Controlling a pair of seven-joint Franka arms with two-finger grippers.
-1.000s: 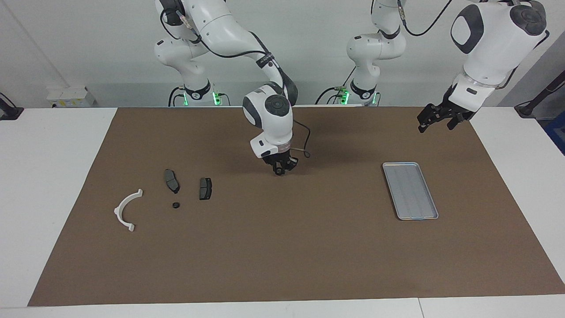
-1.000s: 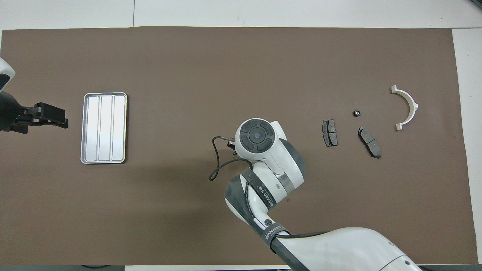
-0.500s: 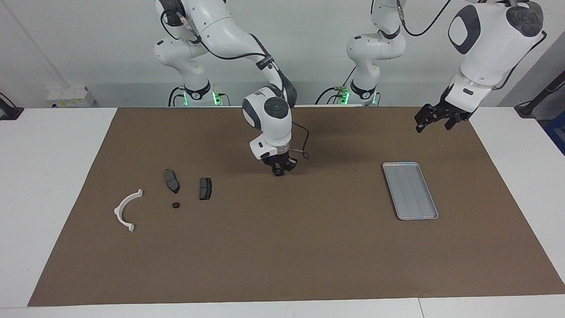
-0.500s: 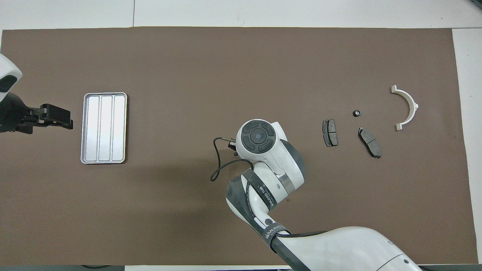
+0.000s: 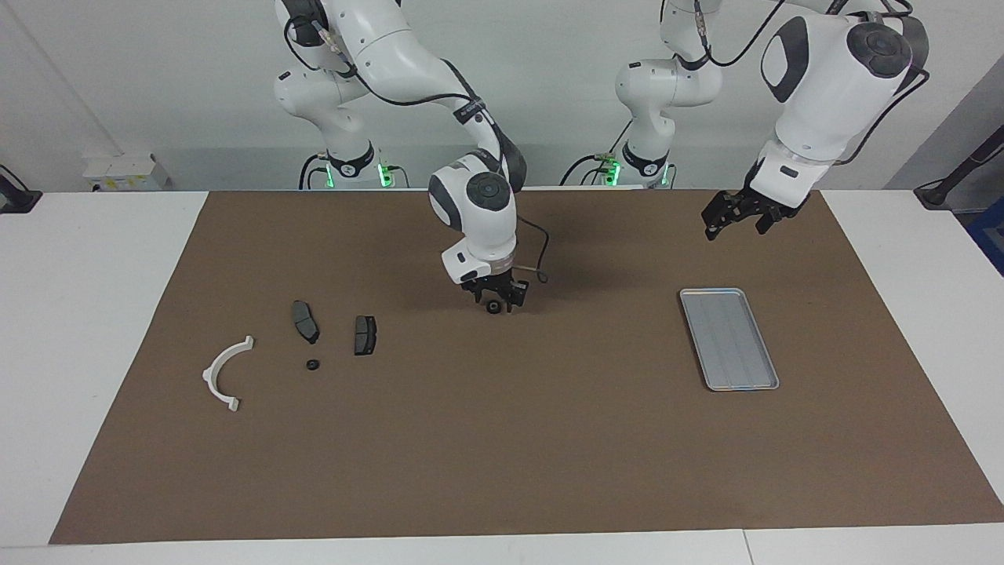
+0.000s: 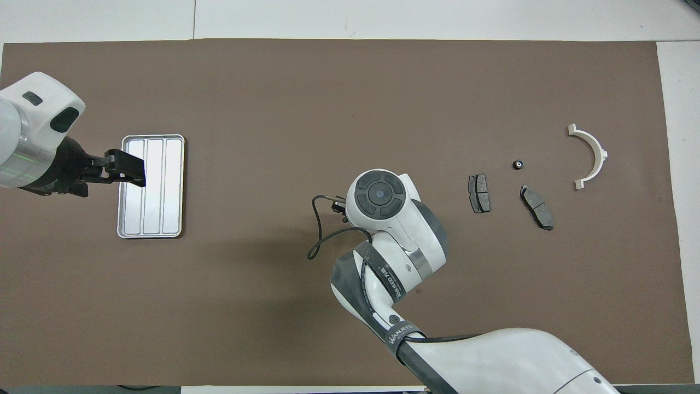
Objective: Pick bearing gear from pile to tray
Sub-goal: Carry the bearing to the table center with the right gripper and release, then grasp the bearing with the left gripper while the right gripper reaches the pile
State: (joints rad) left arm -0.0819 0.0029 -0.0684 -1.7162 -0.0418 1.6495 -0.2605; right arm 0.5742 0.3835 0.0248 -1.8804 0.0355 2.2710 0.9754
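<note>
My right gripper [image 5: 497, 304] is low over the middle of the brown mat with its fingers spread. A small black round bearing gear [image 5: 492, 308] sits between them at mat level. In the overhead view the right wrist hides both. The pile lies toward the right arm's end: a white half-ring bracket [image 5: 223, 375] [image 6: 590, 156], two dark brake pads [image 5: 305, 321] [image 5: 365, 334] and another small black round piece [image 5: 312, 364] [image 6: 517, 163]. The silver tray [image 5: 728, 337] [image 6: 151, 186] is empty. My left gripper [image 5: 733, 224] [image 6: 128, 169] is open in the air by the tray.
The brown mat [image 5: 502, 439] covers most of the white table. A black cable [image 6: 322, 230] loops off the right wrist.
My right gripper's fingers have spread apart from the black gear they were shut on. My left arm has swung toward the middle, so its gripper now overlaps the tray's edge from above.
</note>
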